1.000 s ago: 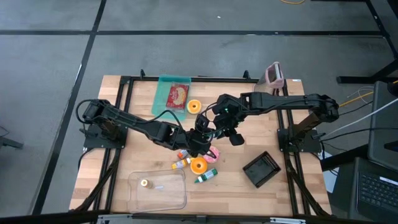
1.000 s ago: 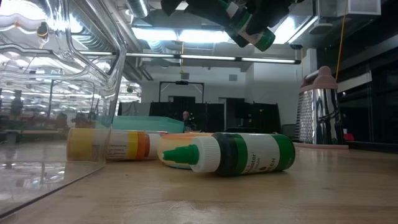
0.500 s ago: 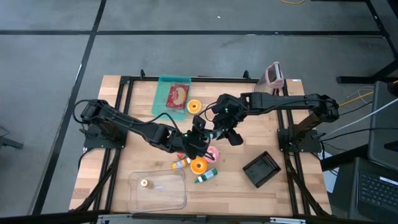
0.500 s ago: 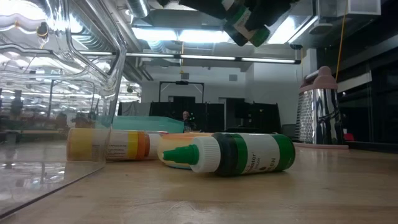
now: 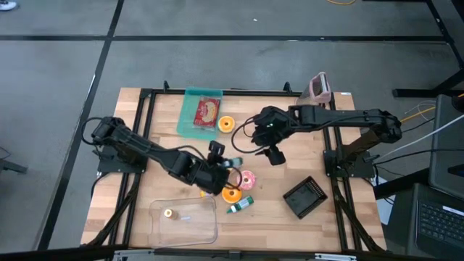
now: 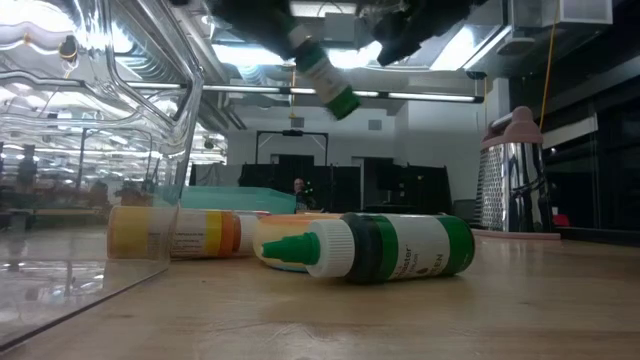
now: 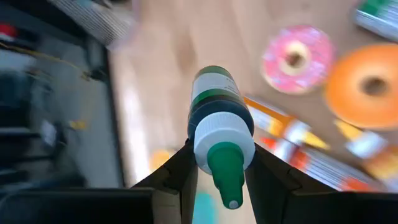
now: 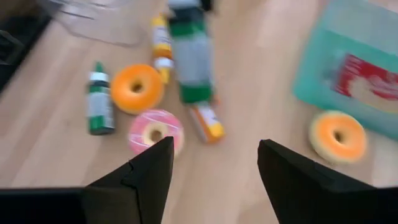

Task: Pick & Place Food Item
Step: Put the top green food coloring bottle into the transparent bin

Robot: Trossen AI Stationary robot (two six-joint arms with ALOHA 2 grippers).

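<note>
Left wrist view: green-capped bottle (image 7: 219,127) clamped between left gripper (image 7: 219,163) fingers, nozzle toward lens, body pointing out over table. Gripped just behind the cap, probably to keep it steady in carriage. High view: left gripper (image 5: 215,161) at centre frame, lifted clear of the pile, bottle (image 5: 217,151) aboard. Low view: same bottle (image 6: 322,68) tilted high in upper centre, off the board.

Right gripper (image 5: 271,145) right of centre, jaws part open, holding nothing; right wrist view confirms fingers (image 8: 137,177) apart with bare gap. Likely standing off.

Clear tray (image 5: 184,220) at lower left, one small item inside; probable destination, only a guess.

Below the left gripper: pink donut (image 5: 248,178), orange donut (image 5: 231,193), second green bottle (image 5: 240,206), orange-capped bottles (image 5: 211,191). Teal tray (image 5: 191,109) with red packet at upper centre, another orange donut (image 5: 226,124) beside it. Black block (image 5: 305,196) at lower right, grater (image 5: 319,87) at upper right.

Pale wooden tabletop (image 5: 145,116) on black frame, grey concrete floor. Low view: dim hall behind, ceiling strip lights.
</note>
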